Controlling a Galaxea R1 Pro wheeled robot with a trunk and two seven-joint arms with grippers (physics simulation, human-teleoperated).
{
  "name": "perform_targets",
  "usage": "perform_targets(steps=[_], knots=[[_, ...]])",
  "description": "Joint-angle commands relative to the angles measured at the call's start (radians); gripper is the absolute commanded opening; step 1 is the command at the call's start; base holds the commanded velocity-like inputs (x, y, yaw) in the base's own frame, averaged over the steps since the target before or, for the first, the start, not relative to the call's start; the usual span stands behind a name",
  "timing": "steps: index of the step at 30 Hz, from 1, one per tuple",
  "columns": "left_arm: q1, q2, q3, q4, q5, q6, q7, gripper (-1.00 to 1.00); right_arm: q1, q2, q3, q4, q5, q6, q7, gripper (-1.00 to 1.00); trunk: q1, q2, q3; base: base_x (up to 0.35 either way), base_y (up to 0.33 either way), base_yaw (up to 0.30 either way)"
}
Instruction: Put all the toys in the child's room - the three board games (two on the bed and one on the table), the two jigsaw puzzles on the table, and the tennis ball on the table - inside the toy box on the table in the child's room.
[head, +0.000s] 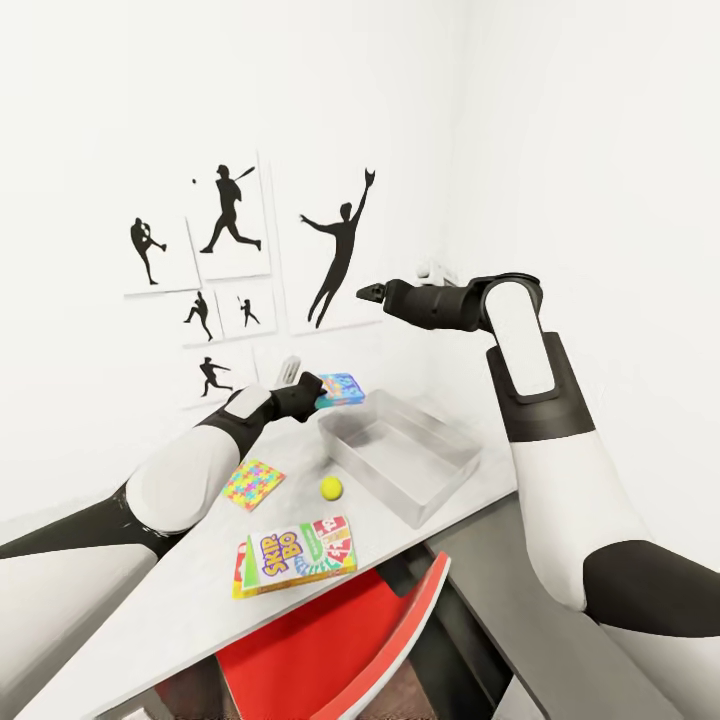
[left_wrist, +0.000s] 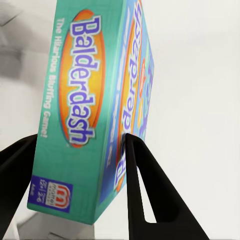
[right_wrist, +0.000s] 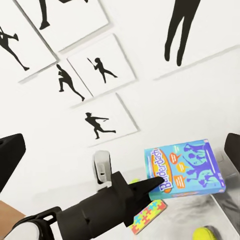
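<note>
- Head view: left end effector (head: 318, 388) closed on blue Balderdash box (head: 341, 389), held clear of the table (head: 150, 610), just beside the far-left corner rim of the toy box (head: 405, 455).
- Toy box: light grey bin, nothing visible inside, sits on table towards the wall.
- Tennis ball (head: 331, 487) on table, just beside toy box's front wall, not touching.
- Jigsaw puzzle (head: 253, 484), mosaic square, flat on table, left of ball, clear of left forearm.
- Skip-Bo box (head: 296, 556) flat near table's front edge, well apart from toy box.
- Red chair (head: 330, 640) below table edge.
- Right end effector (head: 368, 293) raised high above toy box, pointing at wall pictures (head: 230, 215); holds nothing; fingers look nearly together, gap hard to judge.
- Left wrist view: both fingers (left_wrist: 145, 195) press Balderdash box (left_wrist: 90, 110) on opposite faces; box tilted, title side to camera.
- Right wrist view: right fingertips (right_wrist: 10, 155) at frame's two sides, wide apart, nothing between. Beyond: left end effector (right_wrist: 150, 184) gripping Balderdash box (right_wrist: 185, 167), puzzle (right_wrist: 146, 215) and ball (right_wrist: 206, 233) lower down, silhouette pictures (right_wrist: 95, 70) on wall.
</note>
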Motion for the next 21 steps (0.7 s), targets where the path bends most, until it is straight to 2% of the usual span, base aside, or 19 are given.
perform_targets(steps=[1,21], knots=[[-0.001,-0.001,0.005,-0.007,-0.001,0.009,0.002,-1.0,-0.001,-0.001,0.0,-0.001,-0.01,0.002,-0.01,1.0,0.001,-0.002,-0.004,0.0,0.0,0.0],[-0.002,0.004,0.009,-0.027,0.0,0.011,-0.017,-1.0,0.0,-0.007,-0.001,-0.004,-0.01,0.002,-0.01,1.0,0.001,-0.002,-0.037,0.0,0.0,0.0]])
